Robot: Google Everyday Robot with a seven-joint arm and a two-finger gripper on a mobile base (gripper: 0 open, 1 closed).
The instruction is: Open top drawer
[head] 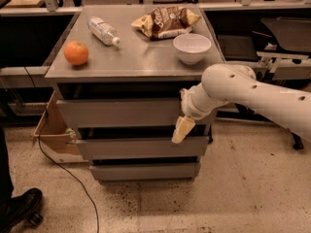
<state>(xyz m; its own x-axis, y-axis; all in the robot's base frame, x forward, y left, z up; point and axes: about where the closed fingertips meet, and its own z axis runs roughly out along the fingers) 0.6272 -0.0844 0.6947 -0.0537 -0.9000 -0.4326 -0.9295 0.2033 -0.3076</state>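
The top drawer [119,112] is the wide grey flat front just under the cabinet's top, with a dark gap above it. My gripper [182,128] hangs from the white arm [243,91] that comes in from the right. Its yellowish tip lies against the right end of the top drawer's front, at its lower edge, over the gap above the middle drawer [141,147]. The drawer's inside is hidden.
On the cabinet top [131,59] are an orange [76,53], a lying plastic bottle [103,31], a chip bag [165,21] and a white bowl [192,47]. A bottom drawer [145,171], a cardboard box [51,130], a cable [73,178] and a person's shoe [19,208] sit low left.
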